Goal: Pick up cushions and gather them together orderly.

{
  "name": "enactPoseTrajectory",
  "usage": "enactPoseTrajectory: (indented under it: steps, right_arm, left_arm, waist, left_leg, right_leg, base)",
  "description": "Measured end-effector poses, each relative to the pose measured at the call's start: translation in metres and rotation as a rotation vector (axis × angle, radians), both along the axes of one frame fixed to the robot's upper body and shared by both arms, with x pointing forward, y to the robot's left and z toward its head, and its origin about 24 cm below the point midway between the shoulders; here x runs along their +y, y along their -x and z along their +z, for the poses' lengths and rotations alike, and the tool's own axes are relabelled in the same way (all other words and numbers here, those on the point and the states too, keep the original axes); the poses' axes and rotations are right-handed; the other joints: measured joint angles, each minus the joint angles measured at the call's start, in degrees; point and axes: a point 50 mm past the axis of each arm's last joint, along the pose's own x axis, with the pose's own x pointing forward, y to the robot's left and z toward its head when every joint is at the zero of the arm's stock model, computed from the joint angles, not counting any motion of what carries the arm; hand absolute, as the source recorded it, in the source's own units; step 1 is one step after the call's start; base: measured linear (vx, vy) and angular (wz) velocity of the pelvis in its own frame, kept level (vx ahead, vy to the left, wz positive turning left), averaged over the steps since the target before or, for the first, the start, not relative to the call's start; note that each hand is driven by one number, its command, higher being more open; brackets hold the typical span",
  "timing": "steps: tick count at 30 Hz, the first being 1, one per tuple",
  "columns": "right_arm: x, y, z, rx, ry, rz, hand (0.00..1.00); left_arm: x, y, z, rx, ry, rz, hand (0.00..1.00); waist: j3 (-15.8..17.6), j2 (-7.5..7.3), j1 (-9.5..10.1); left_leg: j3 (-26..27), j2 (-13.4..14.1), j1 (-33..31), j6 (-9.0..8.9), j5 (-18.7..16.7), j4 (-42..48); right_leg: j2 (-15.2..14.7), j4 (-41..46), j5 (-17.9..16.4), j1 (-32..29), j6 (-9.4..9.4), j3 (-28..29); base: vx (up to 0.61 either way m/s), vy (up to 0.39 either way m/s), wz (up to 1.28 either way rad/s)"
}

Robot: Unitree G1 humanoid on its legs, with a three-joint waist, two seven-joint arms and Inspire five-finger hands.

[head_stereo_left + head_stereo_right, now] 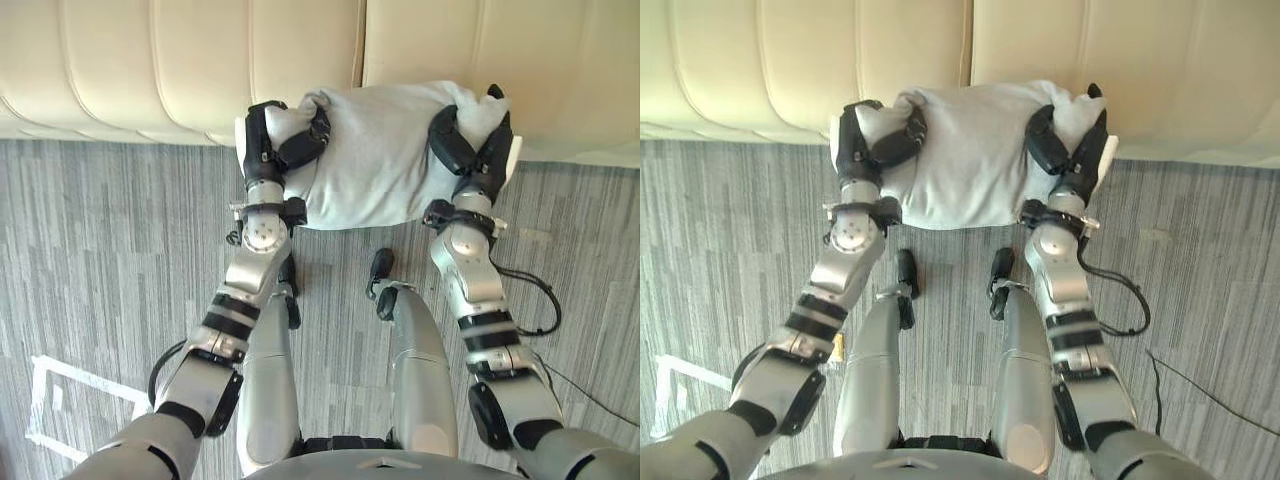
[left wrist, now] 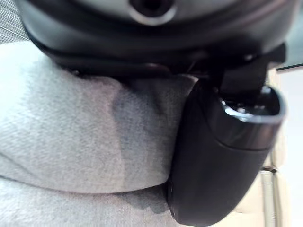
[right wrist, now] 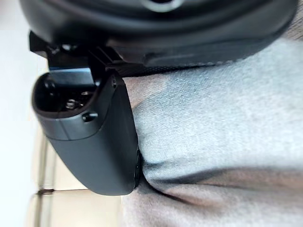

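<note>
Both hands are on one cushion (image 1: 375,155) here, a pale grey soft one, held out in front of the robot between the two arms. The left hand (image 1: 275,140) has its fingers curled around the cushion's left end and the fabric bunches up under the grip. The right hand (image 1: 475,140) does the same on the right end, clamped on with a corner of the fabric poking up past the fingers.

In the left wrist view the thumb (image 2: 218,156) is dug right into the grey cloth, and in the right wrist view the other thumb (image 3: 94,142) presses in too, with a deep crease next to it.

The cushion sits at the front edge of a cream sofa (image 1: 150,60). Its far side overlaps the sofa and its near side hangs over the grey floor (image 1: 100,230). Can't tell if it actually rests on the sofa. There's a white tape (image 1: 60,400) outline on the floor down at the left.
</note>
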Motion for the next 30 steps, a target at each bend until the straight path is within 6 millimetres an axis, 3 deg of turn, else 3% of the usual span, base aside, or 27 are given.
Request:
enactPoseTrajectory:
  steps: [2, 4, 6, 8, 10, 12, 14, 15, 16, 18, 20, 21, 22, 23, 25, 27, 28, 30]
  right_arm:
    - [-0.004, 0.020, -0.011, 0.015, 0.025, -0.023, 0.00]
    - [-0.007, 0.048, -0.036, 0.087, 0.081, -0.037, 0.00]
    - [-0.007, 0.061, -0.043, 0.107, 0.104, -0.034, 0.00]
    - [-0.006, 0.077, -0.052, 0.145, 0.139, -0.028, 0.00]
    - [-0.005, 0.089, -0.057, 0.172, 0.173, -0.011, 0.00]
    - [-0.004, 0.095, -0.063, 0.201, 0.188, 0.008, 0.00]
    - [-0.004, 0.102, -0.066, 0.219, 0.211, 0.014, 0.00]
    - [-0.004, 0.103, -0.066, 0.220, 0.217, 0.014, 0.00]
    - [-0.004, 0.103, -0.066, 0.220, 0.218, 0.014, 0.00]
    - [-0.004, 0.103, -0.066, 0.220, 0.228, 0.010, 0.00]
    - [-0.004, 0.102, -0.065, 0.220, 0.233, 0.010, 0.00]
    - [-0.004, 0.102, -0.066, 0.222, 0.237, 0.010, 0.00]
    - [-0.004, 0.102, -0.066, 0.225, 0.237, 0.011, 0.00]
    - [-0.001, 0.102, -0.070, 0.241, 0.232, 0.022, 0.00]
    - [0.003, 0.102, -0.075, 0.265, 0.230, 0.024, 0.00]
    - [0.004, 0.102, -0.077, 0.277, 0.245, 0.032, 0.00]
    - [0.004, 0.101, -0.082, 0.295, 0.254, 0.043, 0.00]
    - [0.004, 0.099, -0.092, 0.341, 0.263, 0.059, 0.00]
  left_arm:
    - [-0.005, 0.016, -0.014, 0.031, 0.029, -0.021, 0.00]
    - [-0.006, 0.039, -0.044, 0.123, 0.058, -0.026, 0.00]
    - [-0.005, 0.049, -0.054, 0.153, 0.073, -0.024, 0.00]
    - [-0.003, 0.063, -0.068, 0.199, 0.082, -0.020, 0.00]
    - [0.001, 0.073, -0.077, 0.230, 0.092, -0.011, 0.00]
    - [0.003, 0.082, -0.086, 0.263, 0.097, -0.001, 0.00]
    - [0.005, 0.092, -0.094, 0.294, 0.107, 0.000, 0.00]
    - [0.004, 0.095, -0.096, 0.306, 0.113, -0.001, 0.00]
    - [0.004, 0.095, -0.097, 0.308, 0.113, -0.002, 0.00]
    - [0.001, 0.100, -0.101, 0.329, 0.113, -0.016, 0.00]
    - [0.001, 0.104, -0.105, 0.344, 0.108, -0.019, 0.00]
    - [0.001, 0.105, -0.106, 0.348, 0.099, -0.027, 0.00]
    - [0.001, 0.106, -0.106, 0.350, 0.093, -0.029, 0.00]
    - [0.006, 0.108, -0.110, 0.362, 0.070, -0.025, 0.00]
    - [0.009, 0.111, -0.113, 0.378, 0.054, -0.021, 0.00]
    - [0.010, 0.114, -0.116, 0.390, 0.053, -0.017, 0.00]
    - [0.011, 0.116, -0.119, 0.406, 0.050, -0.014, 0.00]
    - [0.015, 0.121, -0.125, 0.432, 0.037, -0.009, 0.00]
  waist:
    - [-0.29, -0.03, 0.00]
    - [-5.83, 0.10, 0.01]
    - [-5.94, 0.09, 0.06]
    - [-7.40, 0.28, 0.50]
    - [-8.22, 0.36, 1.50]
    - [-9.50, 0.74, 1.92]
    - [-12.06, 1.10, 1.93]
    - [-12.91, 1.16, 2.00]
    - [-13.06, 1.13, 2.01]
    - [-14.87, 0.73, 1.99]
    - [-16.73, 0.62, 3.06]
    - [-17.92, 1.20, 4.15]
    - [-18.27, 1.25, 4.83]
    - [-19.37, 0.36, 5.44]
    - [-21.47, -2.21, 4.13]
    - [-21.99, -3.04, 4.27]
    - [-22.01, -2.93, 4.20]
    - [-21.96, -2.93, 4.14]
  left_leg:
    - [0.11, -0.26, 5.29, -0.09, 0.02, -1.70]
    - [0.44, -0.46, 9.32, -0.68, -0.39, -4.65]
    - [0.60, -0.40, 12.95, -0.96, -1.26, -4.54]
    - [0.87, 0.26, 15.47, -1.59, -2.64, -2.14]
    - [0.92, 1.70, 14.72, -1.57, -2.72, 6.24]
    - [0.30, 2.75, 14.31, -1.10, -2.41, 11.67]
    - [-0.33, 3.82, 11.06, 1.87, -0.47, 19.11]
    - [-0.32, 3.34, 10.84, 2.46, -3.08, 19.05]
    - [-0.32, 3.19, 10.83, 2.63, -3.48, 18.73]
    - [-0.25, 0.00, 11.39, 2.70, -6.69, 9.18]
    - [-0.40, -1.90, 11.46, 1.87, -5.55, -0.93]
    - [-0.67, -2.16, 12.30, 1.79, -2.75, -7.14]
    - [-1.13, -2.27, 12.95, 1.93, 0.29, -7.87]
    - [-0.94, -2.79, 14.62, 4.00, 4.31, -8.54]
    - [0.75, -4.74, 15.23, 6.29, 2.00, -6.20]
    - [1.89, -5.83, 17.51, 7.09, 0.34, -5.67]
    - [2.54, -6.23, 20.31, 7.08, -1.16, -6.00]
    - [3.26, -6.38, 25.69, 7.43, -2.89, -8.39]
  right_leg:
    - [0.07, -0.58, -0.53, 4.72, 0.43, -0.04]
    - [0.39, -2.24, -1.77, 7.93, 0.97, -0.01]
    - [0.39, -1.94, -3.07, 11.44, 1.12, 0.02]
    - [0.62, -1.24, -5.35, 14.53, 1.04, 0.11]
    - [1.07, -1.20, -6.64, 17.80, 0.40, 0.52]
    - [1.73, -1.20, -7.58, 20.17, 0.09, 0.80]
    - [2.27, -2.39, -8.20, 22.49, -0.90, 0.92]
    - [2.35, -3.60, -8.20, 23.56, -0.99, 0.96]
    - [2.36, -3.81, -8.19, 23.78, -1.01, 0.97]
    - [2.66, -8.73, -7.79, 27.90, -1.00, 0.85]
    - [3.48, -13.00, -6.88, 30.81, 0.47, 1.33]
    - [4.59, -15.16, -6.24, 32.33, 1.63, 2.32]
    - [4.95, -15.62, -6.21, 32.80, 1.99, 3.13]
    - [4.93, -16.80, -6.20, 34.06, 3.08, 5.22]
    - [2.63, -20.08, -4.83, 36.40, 5.38, 7.90]
    - [1.48, -19.22, -4.38, 37.49, 6.15, 9.15]
    - [0.88, -13.91, -4.12, 36.87, 6.73, 9.84]
    - [-0.10, 0.61, -2.32, 32.08, 10.01, 10.09]
  base:
    - [0.17, -0.012, -0.07]
    - [0.17, -0.013, -0.08]
    - [0.12, -0.019, -0.08]
    - [0.07, -0.040, -0.09]
    - [0.05, -0.053, -0.22]
    - [0.08, -0.061, -0.20]
    - [0.11, -0.035, -0.05]
    - [0.10, 0.002, -0.06]
    - [0.16, 0.023, 0.01]
    - [0.24, 0.043, 0.07]
    - [0.30, 0.095, -0.29]
    - [0.38, 0.149, -0.60]
    - [0.45, 0.194, -0.83]
    - [0.48, 0.201, -0.54]
    - [0.48, 0.217, -0.37]
    - [0.34, 0.154, -0.39]
    - [0.41, 0.190, -0.47]
    - [0.32, 0.145, -0.43]
